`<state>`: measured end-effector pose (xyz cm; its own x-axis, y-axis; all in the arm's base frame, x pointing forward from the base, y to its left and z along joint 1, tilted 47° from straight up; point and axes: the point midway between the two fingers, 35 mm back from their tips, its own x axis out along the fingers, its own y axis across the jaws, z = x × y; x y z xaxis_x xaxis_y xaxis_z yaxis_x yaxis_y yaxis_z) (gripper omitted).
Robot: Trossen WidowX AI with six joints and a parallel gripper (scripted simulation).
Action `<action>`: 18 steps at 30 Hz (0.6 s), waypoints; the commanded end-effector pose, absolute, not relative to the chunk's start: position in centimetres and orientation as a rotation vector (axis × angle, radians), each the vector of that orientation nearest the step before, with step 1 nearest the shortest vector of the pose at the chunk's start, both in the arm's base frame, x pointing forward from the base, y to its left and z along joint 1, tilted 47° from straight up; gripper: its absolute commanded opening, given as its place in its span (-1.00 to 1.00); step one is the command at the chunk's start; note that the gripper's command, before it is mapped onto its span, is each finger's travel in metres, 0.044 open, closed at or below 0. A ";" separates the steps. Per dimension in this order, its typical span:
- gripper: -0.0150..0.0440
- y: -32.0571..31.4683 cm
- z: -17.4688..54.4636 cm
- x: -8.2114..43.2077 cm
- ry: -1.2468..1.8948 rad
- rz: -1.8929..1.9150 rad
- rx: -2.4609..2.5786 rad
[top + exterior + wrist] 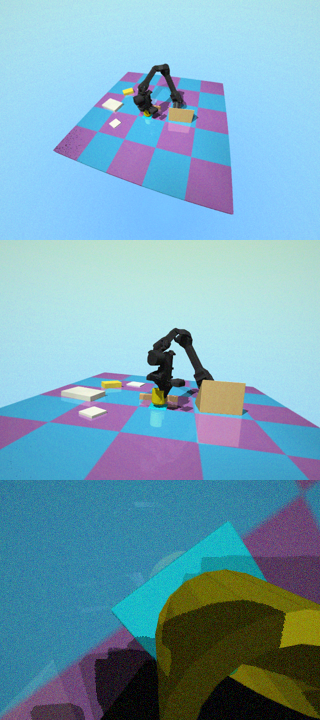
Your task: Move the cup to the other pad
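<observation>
My gripper (150,111) (163,396) (169,667) points down and is shut on the wall of the yellow cup (146,113) (157,397) (220,584). The cup is upright, with its base over the cyan pad (144,117) (157,407) (150,595). It is at or just above the pad's surface; I cannot tell if they touch. In the wrist view part of the pad shows beyond the cup's rim. The inside of the cup is dark and I cannot make out the marbles. A thin white tile (136,384) lies at the back left in the exterior view.
A low wooden bar (157,107) (172,398) is behind the cup. A tan wedge (181,115) (222,397) stands to the right, before the arm's base. A white slab (112,104) (82,392), a small white tile (115,123) (92,411) and a yellow block (128,91) (111,384) lie left.
</observation>
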<state>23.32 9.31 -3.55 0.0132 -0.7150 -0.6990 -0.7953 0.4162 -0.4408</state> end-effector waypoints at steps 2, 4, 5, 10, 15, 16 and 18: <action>-0.49 8.6 -4.1 23.1 1.726 0.106 -1.333; -0.49 8.5 -4.2 23.1 1.726 0.106 -1.333; -0.49 8.4 -4.2 23.1 1.726 0.106 -1.333; -0.49 8.7 -4.0 23.3 1.723 0.105 -1.323; -0.49 8.7 -4.0 23.3 1.723 0.105 -1.323; -0.49 8.7 -4.0 23.3 1.723 0.105 -1.323; -0.49 8.7 -4.0 23.3 1.723 0.105 -1.323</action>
